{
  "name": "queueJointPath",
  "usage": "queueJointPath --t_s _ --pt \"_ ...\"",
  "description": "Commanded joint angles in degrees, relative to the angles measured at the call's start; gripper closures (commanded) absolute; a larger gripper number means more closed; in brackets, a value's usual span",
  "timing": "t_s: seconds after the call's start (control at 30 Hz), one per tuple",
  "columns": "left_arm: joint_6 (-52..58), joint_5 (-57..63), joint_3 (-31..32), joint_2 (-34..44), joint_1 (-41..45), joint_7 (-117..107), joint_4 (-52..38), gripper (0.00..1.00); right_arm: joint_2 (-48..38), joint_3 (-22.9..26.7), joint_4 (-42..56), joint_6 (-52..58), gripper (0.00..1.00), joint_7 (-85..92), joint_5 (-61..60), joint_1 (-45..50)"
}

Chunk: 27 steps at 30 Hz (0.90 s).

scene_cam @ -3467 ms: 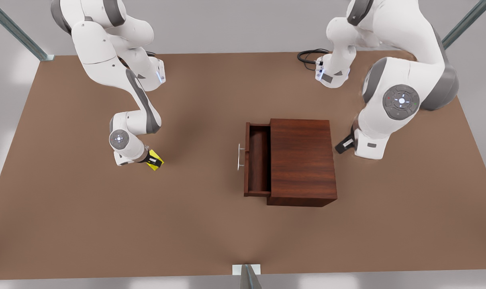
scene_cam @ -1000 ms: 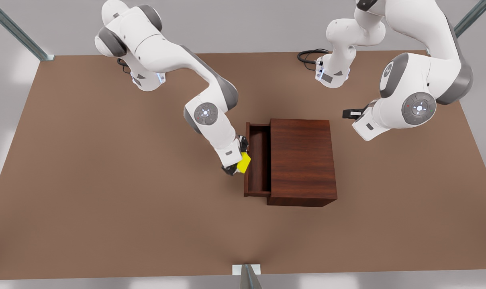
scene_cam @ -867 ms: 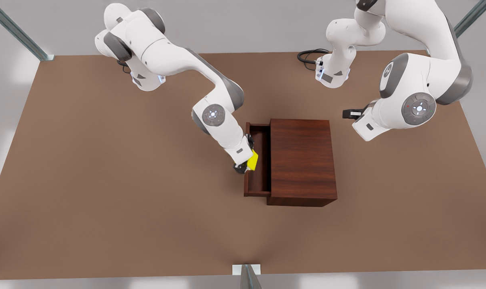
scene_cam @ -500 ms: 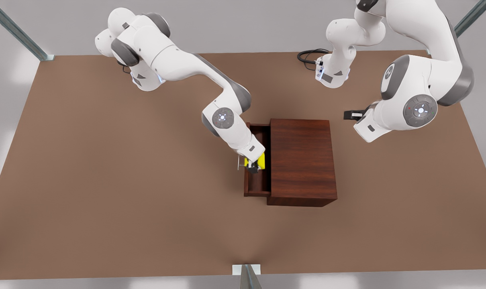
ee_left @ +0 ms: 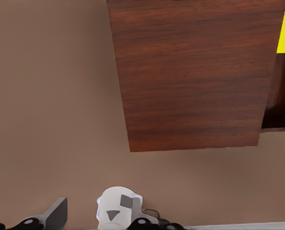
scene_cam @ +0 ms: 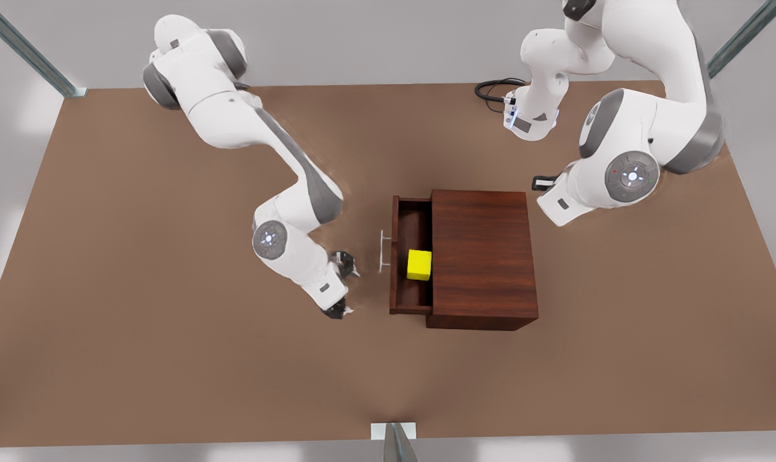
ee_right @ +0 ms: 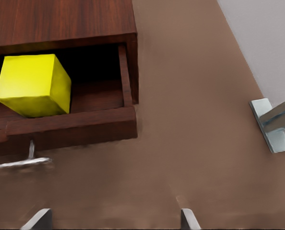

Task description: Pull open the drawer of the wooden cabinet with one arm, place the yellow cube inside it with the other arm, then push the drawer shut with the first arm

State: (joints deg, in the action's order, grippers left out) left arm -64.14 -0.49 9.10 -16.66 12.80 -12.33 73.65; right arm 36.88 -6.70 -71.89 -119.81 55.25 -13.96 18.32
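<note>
The wooden cabinet (scene_cam: pixel 484 256) stands mid-table with its drawer (scene_cam: pixel 412 221) pulled out toward the front view's left. The yellow cube (scene_cam: pixel 419 264) rests on the drawer floor, close against the cabinet's front. In the right wrist view the yellow cube (ee_right: pixel 32 84) sits free behind the drawer (ee_right: pixel 70 127) front and its silver handle (ee_right: pixel 17 163). My right gripper (scene_cam: pixel 343 286) hovers open and empty just off the handle (scene_cam: pixel 383 251), at the front view's left. My left gripper (scene_cam: pixel 542 183) waits above the cabinet's far right corner, looking down on the cabinet (ee_left: pixel 195 72) top.
The brown table (scene_cam: pixel 170 359) spreads wide around the cabinet. A black cable (scene_cam: pixel 494 88) coils by the arm base (scene_cam: pixel 529 122) at the back right. Metal frame posts (scene_cam: pixel 394 443) stand at the table's edges and corners.
The right gripper carried the cube over the drawer, let it go inside, opened and drew back toward the front view's left. The left arm shifted slightly.
</note>
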Motion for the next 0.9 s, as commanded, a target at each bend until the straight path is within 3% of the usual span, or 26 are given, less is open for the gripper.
queueJointPath --t_s 0.0,0.07,0.13,0.23,0.37,0.57,0.87 --pt "-4.1 -4.4 0.2 -2.8 6.0 -37.3 -2.5 0.79 -4.1 4.0 0.3 31.1 0.0 -24.5 1.6 -5.7" --pt "-9.8 -7.0 0.2 -9.4 15.9 -65.8 -7.4 0.79 -5.4 7.0 4.0 49.1 0.0 -65.6 10.9 -5.5" --pt "-25.1 -6.4 0.0 -14.4 25.9 -100.9 -9.2 0.79 -8.8 7.5 6.7 54.3 0.0 -67.3 14.9 -8.8" --pt "-49.1 -3.3 0.0 -22.9 33.2 -133.3 -12.4 0.79 -21.5 6.1 -0.8 53.9 0.0 -67.7 14.8 -12.4" --pt "-52.8 -1.8 -0.3 -26.2 32.8 -151.2 -11.9 0.79 -21.8 5.4 -3.2 52.6 0.0 -67.2 16.2 -12.2" --pt "-58.1 -2.1 -0.6 -31.2 31.9 -167.5 -11.8 0.79 -22.2 5.7 -4.4 47.4 0.0 -66.8 16.0 -13.0" --pt "-57.2 -2.7 -1.6 -33.4 30.3 -152.2 -8.6 0.79 -27.7 5.9 -13.5 40.9 0.0 -63.9 15.3 -13.7"
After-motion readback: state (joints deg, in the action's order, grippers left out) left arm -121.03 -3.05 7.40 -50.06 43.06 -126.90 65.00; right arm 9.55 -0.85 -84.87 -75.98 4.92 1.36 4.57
